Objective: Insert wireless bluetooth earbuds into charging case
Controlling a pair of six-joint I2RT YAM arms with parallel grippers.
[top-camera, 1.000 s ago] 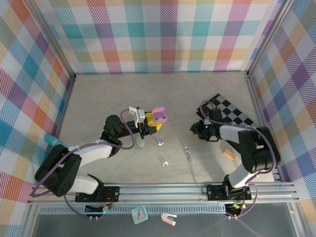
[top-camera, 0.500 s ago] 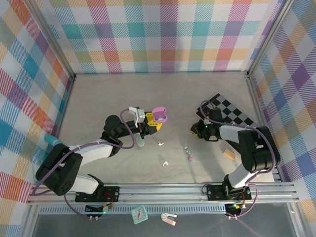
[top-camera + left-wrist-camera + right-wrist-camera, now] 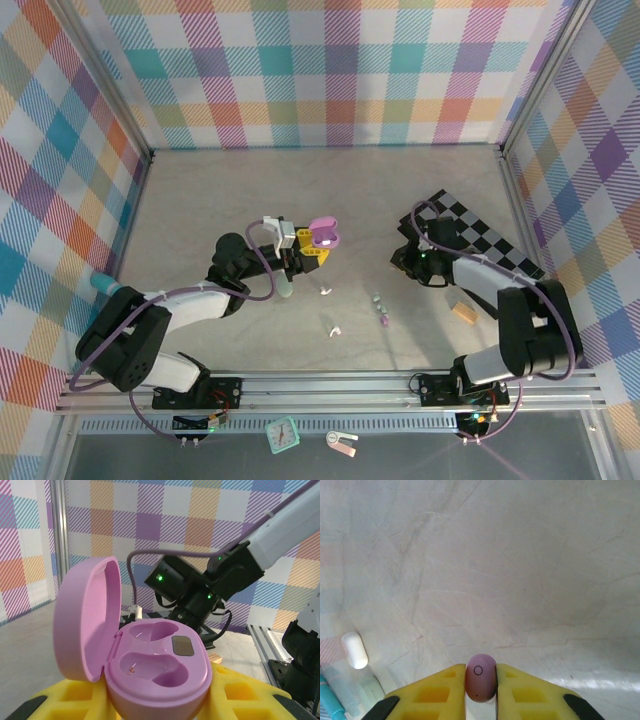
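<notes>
My left gripper (image 3: 314,249) is shut on an open pale purple charging case (image 3: 323,236), held above the table with its lid up. In the left wrist view the case (image 3: 157,667) sits between the yellow fingers (image 3: 245,695), and both wells look empty. My right gripper (image 3: 397,260) is to the right of it, low over the table. The right wrist view shows that gripper (image 3: 481,680) shut on a pale purple earbud (image 3: 481,676). Two white earbuds (image 3: 324,291) (image 3: 334,329) and small mint and purple earbuds (image 3: 380,308) lie on the table between the arms.
A black-and-white checkered mat (image 3: 475,232) lies at the right, with a small wooden block (image 3: 463,312) in front of it. A mint case (image 3: 285,284) lies under the left wrist. A teal object (image 3: 105,286) sits at the left wall. A white capsule (image 3: 354,650) lies left of the right gripper.
The right arm's elbow has swung outward to the right and its wrist has shifted slightly back. The left arm and the case have barely moved.
</notes>
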